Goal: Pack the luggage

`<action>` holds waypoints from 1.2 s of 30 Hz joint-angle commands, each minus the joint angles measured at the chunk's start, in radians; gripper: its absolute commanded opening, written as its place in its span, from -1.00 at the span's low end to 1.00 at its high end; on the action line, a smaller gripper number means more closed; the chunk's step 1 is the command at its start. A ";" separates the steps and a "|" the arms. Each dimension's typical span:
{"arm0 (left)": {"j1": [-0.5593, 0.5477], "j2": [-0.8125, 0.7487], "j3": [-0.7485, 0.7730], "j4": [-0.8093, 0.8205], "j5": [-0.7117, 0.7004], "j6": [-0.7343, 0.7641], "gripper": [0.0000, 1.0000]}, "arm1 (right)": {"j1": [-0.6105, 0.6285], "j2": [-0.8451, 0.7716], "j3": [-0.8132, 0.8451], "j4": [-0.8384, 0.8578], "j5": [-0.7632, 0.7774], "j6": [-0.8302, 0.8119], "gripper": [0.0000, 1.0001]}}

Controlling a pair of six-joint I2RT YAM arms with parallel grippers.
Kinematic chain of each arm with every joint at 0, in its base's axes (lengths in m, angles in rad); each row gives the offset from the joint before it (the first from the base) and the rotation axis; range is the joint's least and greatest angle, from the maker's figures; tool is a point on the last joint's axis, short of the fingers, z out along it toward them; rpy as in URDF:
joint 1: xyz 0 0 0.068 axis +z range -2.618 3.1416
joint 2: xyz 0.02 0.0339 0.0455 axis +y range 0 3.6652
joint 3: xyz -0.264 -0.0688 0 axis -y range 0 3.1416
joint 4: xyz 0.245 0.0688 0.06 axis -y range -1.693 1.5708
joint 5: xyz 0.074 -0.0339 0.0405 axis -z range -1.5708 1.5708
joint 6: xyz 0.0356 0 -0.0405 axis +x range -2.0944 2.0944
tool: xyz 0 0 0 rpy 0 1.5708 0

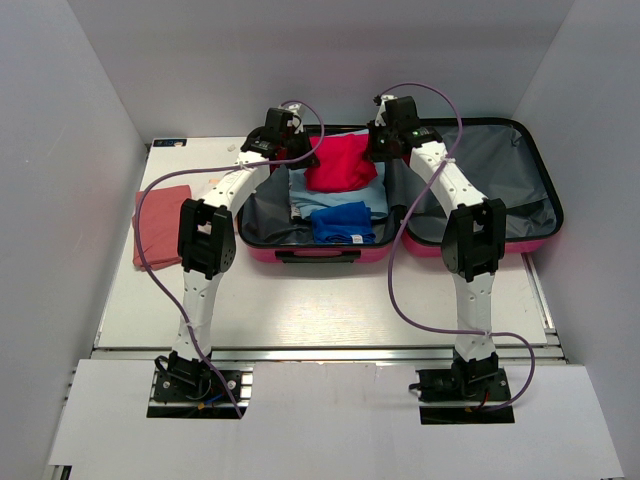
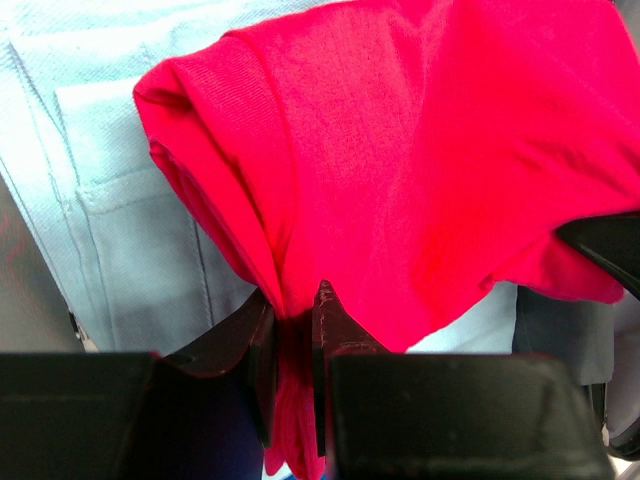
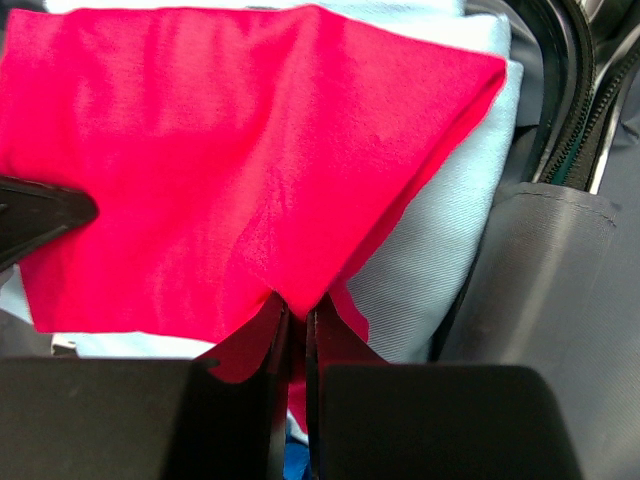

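Observation:
The luggage lies open at the back of the table, pink shell, grey lining. Its left half holds a light blue shirt and a folded dark blue garment. A red garment hangs over the shirt, held from both sides. My left gripper is shut on its left edge, the cloth pinched between the fingers in the left wrist view. My right gripper is shut on its right corner, seen in the right wrist view. The shirt shows under the red cloth.
A folded salmon-pink cloth lies on the table left of the luggage. The luggage's right half shows bare grey lining and a zip. White walls stand on both sides.

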 commanded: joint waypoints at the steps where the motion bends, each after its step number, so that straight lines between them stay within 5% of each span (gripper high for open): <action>1: 0.026 -0.015 0.062 0.040 0.041 -0.018 -1.00 | -0.026 0.014 0.057 0.019 -0.068 0.025 -1.00; 8: 0.067 0.042 0.094 0.028 0.087 -0.049 -0.90 | -0.057 0.068 0.083 0.025 -0.039 0.048 -0.97; 13: 0.078 0.019 0.097 0.026 0.092 -0.039 -0.69 | -0.068 0.054 0.089 0.000 -0.038 0.053 0.04; 16: 0.078 0.003 0.106 0.023 0.093 -0.032 0.09 | -0.069 0.013 0.086 0.000 -0.036 0.049 0.34; 17: 0.078 -0.006 0.108 0.022 0.098 -0.029 0.92 | -0.071 0.000 0.086 0.002 -0.036 0.048 0.39; 19: 0.078 -0.020 0.108 0.006 0.093 -0.021 0.96 | -0.069 -0.043 0.086 -0.003 -0.035 0.039 0.52; 20: 0.078 -0.036 0.107 0.000 0.085 -0.016 0.96 | -0.068 -0.053 0.085 -0.003 -0.029 0.037 0.77; 25: 0.109 -0.127 0.076 -0.078 0.007 -0.009 0.96 | -0.066 -0.150 0.050 -0.020 -0.047 0.022 0.78; 28: 0.158 -0.234 -0.047 -0.127 0.007 -0.018 0.96 | -0.062 -0.227 -0.021 -0.034 -0.105 0.022 0.79; 36: 0.291 -0.651 -0.514 -0.145 -0.301 -0.026 0.96 | -0.062 -0.457 -0.272 0.029 -0.113 -0.010 0.79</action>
